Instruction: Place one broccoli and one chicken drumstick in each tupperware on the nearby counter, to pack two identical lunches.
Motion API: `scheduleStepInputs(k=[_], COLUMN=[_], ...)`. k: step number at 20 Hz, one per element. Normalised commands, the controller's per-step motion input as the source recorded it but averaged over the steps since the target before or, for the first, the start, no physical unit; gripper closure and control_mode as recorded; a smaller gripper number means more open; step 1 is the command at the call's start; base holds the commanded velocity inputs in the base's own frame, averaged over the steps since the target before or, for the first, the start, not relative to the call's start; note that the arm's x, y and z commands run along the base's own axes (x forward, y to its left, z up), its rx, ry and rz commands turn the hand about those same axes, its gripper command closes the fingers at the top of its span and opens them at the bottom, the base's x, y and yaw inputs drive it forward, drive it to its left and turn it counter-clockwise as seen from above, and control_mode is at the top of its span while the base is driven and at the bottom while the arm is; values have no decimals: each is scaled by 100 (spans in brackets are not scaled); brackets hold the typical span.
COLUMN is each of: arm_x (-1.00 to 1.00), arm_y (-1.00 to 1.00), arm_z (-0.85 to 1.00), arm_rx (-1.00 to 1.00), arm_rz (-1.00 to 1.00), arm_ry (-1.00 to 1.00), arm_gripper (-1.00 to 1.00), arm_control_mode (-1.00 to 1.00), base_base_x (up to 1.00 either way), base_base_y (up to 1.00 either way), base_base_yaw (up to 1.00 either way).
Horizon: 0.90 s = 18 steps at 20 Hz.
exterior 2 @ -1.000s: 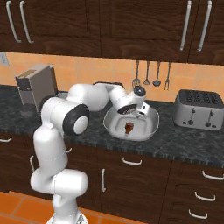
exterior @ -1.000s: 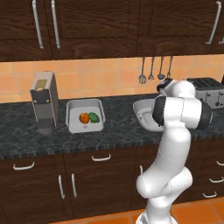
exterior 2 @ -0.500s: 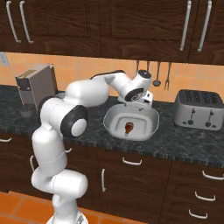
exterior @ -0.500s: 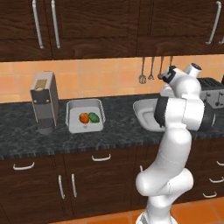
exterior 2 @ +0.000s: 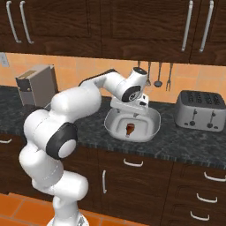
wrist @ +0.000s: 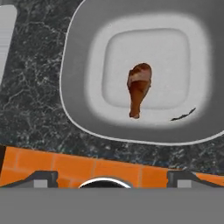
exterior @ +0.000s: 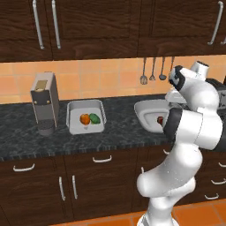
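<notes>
The wide rounded tupperware (exterior 2: 151, 118) sits on the dark counter (exterior 2: 176, 141) with one brown chicken drumstick (exterior 2: 129, 129) lying inside. My gripper (exterior 2: 130, 110) hovers just above this tub, open and empty. In the hand view the drumstick (wrist: 139, 89) lies on the tub's floor, inside the flared rim (wrist: 72, 65), with my gripper (wrist: 113, 178) well above it. Further left, the squarish tupperware (exterior: 75, 127) holds an orange drumstick (exterior: 84, 118) next to a green broccoli (exterior: 94, 118). My arm partly covers the rounded tub (exterior: 145, 111) in the left base view.
A silver toaster (exterior 2: 201, 110) stands on the counter right of the rounded tub. A grey coffee machine (exterior: 45, 103) stands left of the squarish tub. Cooking utensils (exterior 2: 158, 75) hang on the orange tiled wall behind my hand. Dark wall cabinets hang overhead.
My hand has lifted up out of the rounded tub and its jaws have spread a little wider. The brown drumstick stays on the tub's floor.
</notes>
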Motion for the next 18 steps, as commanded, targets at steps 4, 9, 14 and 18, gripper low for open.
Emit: scheduleStepInputs(k=[4,9,14,18], arm_x=[-100,-100,-100,-100], arm_y=[53,49,69,80], arm_z=[46,65,33,9], arm_rx=[0,0,-2,-5], arm_rz=[-1,0,0,0], arm_ry=[7,15,-1,-25], arm_gripper=[-100,-100,-100,-100], arm_control_mode=[-100,-100,-100,-100], base_base_x=[0,0,0,0], base_base_y=[0,0,0,0], base_base_yaw=[0,0,0,0])
